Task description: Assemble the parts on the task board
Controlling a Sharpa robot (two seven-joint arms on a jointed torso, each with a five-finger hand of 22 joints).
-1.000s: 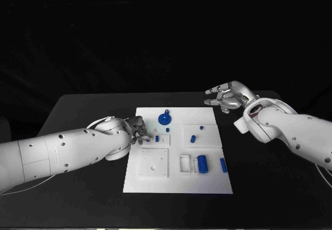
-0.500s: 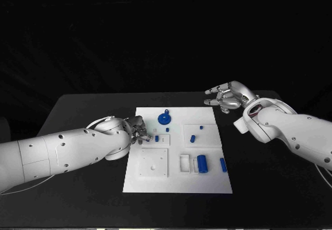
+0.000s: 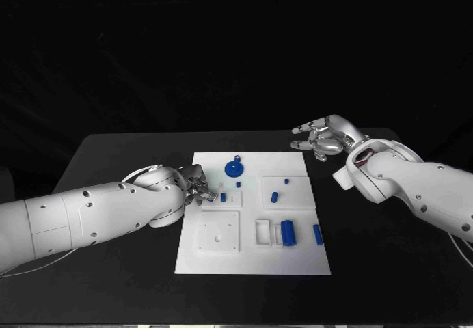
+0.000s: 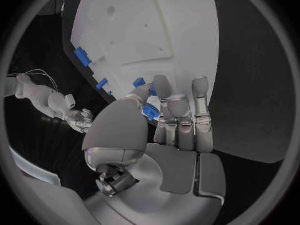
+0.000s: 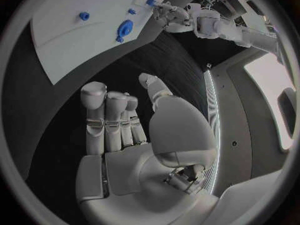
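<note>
Left hand [image 3: 187, 186] at left edge of white board [image 3: 251, 263], fingertips pinching small blue peg [image 3: 223, 197] beside square recess. Right hand [image 3: 325, 139] above table [image 3: 118, 157] past board's far right corner, fingers loosely curled, holding nothing. Blue disc [image 3: 234, 169] near board's far end.

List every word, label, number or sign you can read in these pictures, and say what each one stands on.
None can be read. The task board is plain white, the blue parts carry no marks that show, and the left hand, the right hand and the table show no lettering.
</note>
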